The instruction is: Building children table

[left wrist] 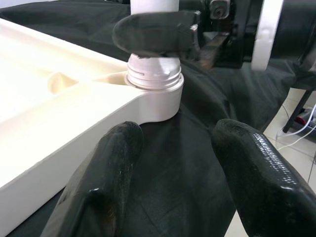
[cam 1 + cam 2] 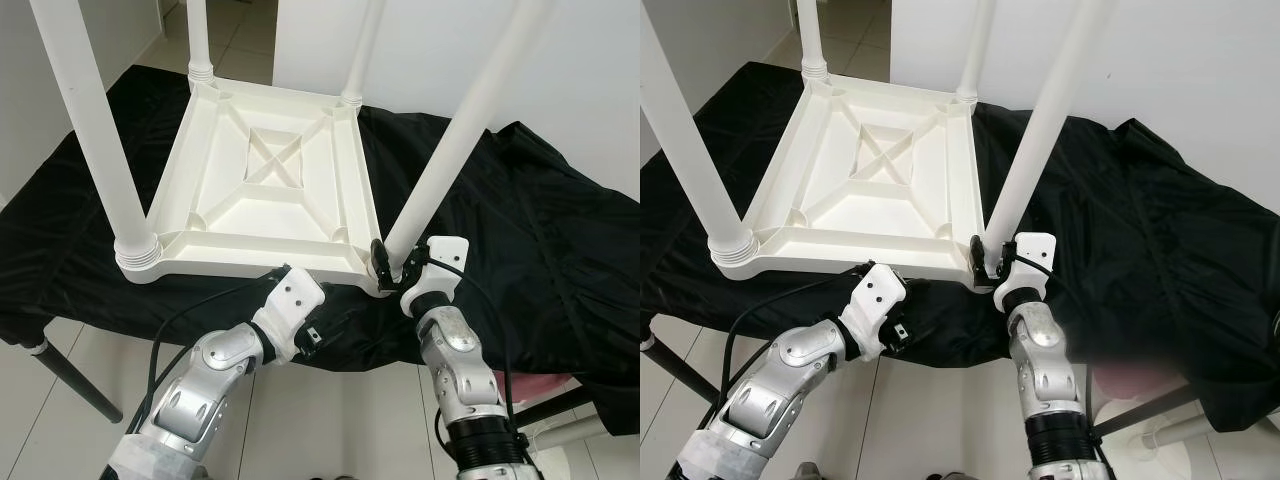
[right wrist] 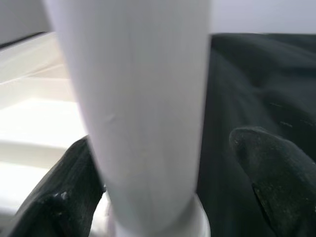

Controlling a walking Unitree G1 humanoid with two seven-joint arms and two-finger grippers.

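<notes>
A white plastic children's table [image 2: 265, 170] lies upside down on a black cloth [image 2: 540, 220], with its legs pointing up. My right gripper [image 2: 392, 262] is at the base of the near right leg [image 2: 440, 170]. It is open, with one finger on each side of the leg just above the threaded socket [image 1: 153, 79]. In the right wrist view one finger [image 3: 269, 163] stands apart from the leg [image 3: 143, 108]. My left gripper [image 1: 177, 133] is open and empty, low beside the table's front edge, and faces that same corner socket.
The black cloth covers a raised surface and hangs over its front edge. A dark support leg [image 2: 70, 375] slants to the white tiled floor at the left. A white wall [image 2: 580, 70] stands behind. Cables [image 1: 301, 133] lie on the floor.
</notes>
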